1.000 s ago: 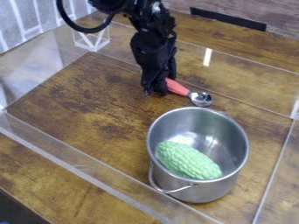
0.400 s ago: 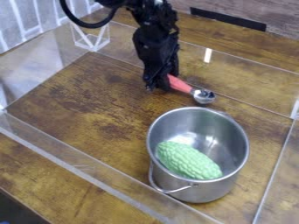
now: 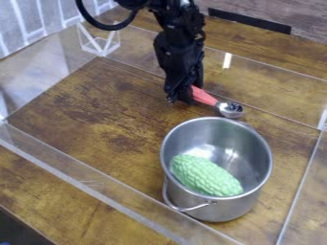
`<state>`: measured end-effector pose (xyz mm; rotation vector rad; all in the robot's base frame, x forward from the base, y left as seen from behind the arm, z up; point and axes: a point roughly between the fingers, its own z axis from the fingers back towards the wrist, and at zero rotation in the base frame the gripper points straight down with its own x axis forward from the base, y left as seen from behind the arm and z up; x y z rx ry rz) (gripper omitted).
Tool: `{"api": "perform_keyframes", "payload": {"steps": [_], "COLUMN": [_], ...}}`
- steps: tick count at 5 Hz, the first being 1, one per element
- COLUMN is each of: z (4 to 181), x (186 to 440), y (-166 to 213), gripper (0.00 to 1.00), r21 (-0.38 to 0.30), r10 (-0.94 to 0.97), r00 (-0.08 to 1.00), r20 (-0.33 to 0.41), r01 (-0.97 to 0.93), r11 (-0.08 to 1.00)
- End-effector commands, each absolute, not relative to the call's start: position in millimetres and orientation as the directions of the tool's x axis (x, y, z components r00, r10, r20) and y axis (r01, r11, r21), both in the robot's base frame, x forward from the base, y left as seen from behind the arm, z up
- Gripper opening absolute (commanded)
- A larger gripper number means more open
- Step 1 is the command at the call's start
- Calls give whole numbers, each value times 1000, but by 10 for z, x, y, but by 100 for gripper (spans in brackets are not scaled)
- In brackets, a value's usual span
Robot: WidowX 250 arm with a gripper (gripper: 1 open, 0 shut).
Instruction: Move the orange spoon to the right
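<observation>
At the far side of the wooden tabletop [image 3: 90, 124], black gripper [image 3: 186, 98] is down at the handle end of the orange spoon [image 3: 205, 98]. Claw looks closed on the handle, fingertips together there. Spoon lies just beyond the steel pot [image 3: 173, 172], right of the middle of the view, metal bowl end pointing toward the pot's far rim, near it, not seen touching.

Risks, left to right: grip is at one end only, so the handle could twist or slip out if the arm swings fast. A low sideways drag could let the spoon pivot about the claw. Bowl end could knock the pot rim if the path drifts nearer; a bump could shift the pot and the green bumpy vegetable [image 3: 207, 176] inside.

Hard to see: arm cut off at top edge; handle end hidden by the claw; fingertip contact dark and blurry; can't tell if spoon is lifted or flat. Pot floor partly covered by the vegetable.
</observation>
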<state>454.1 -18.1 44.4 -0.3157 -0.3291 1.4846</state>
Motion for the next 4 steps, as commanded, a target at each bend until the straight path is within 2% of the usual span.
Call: {"api": "perform_keyframes", "payload": {"steps": [1, 2, 3, 4], "z": [1171, 1269, 1239, 1086], "x": [4532, 4516, 4506, 4532], "y": [-66, -11, 31, 15], "gripper": [0, 0, 100, 100], "r21": [-491, -493, -492, -483], "r10": [999, 999, 999, 998], "r00": [48, 48, 53, 68], "r20": [14, -1, 2, 3], "r01": [-870, -869, -869, -873], "r11": [48, 41, 47, 61]}}
